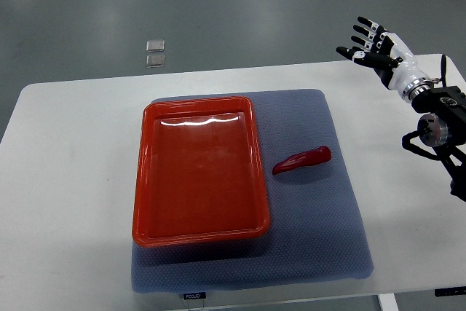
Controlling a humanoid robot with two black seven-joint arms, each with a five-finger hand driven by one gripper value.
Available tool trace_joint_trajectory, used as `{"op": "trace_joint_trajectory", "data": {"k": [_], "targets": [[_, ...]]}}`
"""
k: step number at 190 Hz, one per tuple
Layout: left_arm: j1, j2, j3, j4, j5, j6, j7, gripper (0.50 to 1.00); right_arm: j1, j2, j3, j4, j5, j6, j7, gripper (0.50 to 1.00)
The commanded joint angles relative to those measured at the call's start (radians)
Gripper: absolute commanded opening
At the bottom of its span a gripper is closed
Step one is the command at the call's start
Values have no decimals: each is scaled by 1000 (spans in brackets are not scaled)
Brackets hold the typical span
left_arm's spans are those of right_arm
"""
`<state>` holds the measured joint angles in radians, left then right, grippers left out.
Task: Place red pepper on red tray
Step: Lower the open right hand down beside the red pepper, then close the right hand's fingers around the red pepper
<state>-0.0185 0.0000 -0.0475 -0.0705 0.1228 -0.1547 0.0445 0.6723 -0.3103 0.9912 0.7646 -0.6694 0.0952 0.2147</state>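
Note:
A red pepper [302, 160] lies on the blue-grey mat [313, 223], just right of the red tray [149, 180]. The tray holds nothing and sits on the left half of the mat. My right hand [371, 45] is raised at the upper right, over the table's far right edge, well above and to the right of the pepper. Its fingers are spread and it holds nothing. My left arm does not show.
The white table [65, 180] carries the mat. My right forearm and its dark joint [437, 118] hang over the table's right edge. Two small clear squares [155, 52] lie on the grey floor beyond the table.

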Motion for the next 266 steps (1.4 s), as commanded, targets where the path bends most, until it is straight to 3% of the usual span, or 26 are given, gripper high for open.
{"op": "trace_joint_trajectory", "data": {"k": [1, 52, 126, 159, 202, 266], "targets": [[0, 0, 0, 0, 0, 0, 0, 1000, 3, -52, -54, 42, -4, 21, 0, 924], [0, 0, 0, 0, 0, 0, 0, 1000, 75, -257, -328, 260, -167, 23, 29, 924], [0, 0, 0, 0, 0, 0, 0, 1000, 170, -405, -649, 467, -595, 23, 46, 924], [0, 0, 0, 0, 0, 0, 0, 1000, 191, -423, -723, 535, -628, 26, 43, 924], [0, 0, 0, 0, 0, 0, 0, 1000, 208, -400, -799, 539, -693, 6, 29, 907], [0, 0, 0, 0, 0, 0, 0, 1000, 210, -314, -852, 487, -711, -68, -3, 832]]}}
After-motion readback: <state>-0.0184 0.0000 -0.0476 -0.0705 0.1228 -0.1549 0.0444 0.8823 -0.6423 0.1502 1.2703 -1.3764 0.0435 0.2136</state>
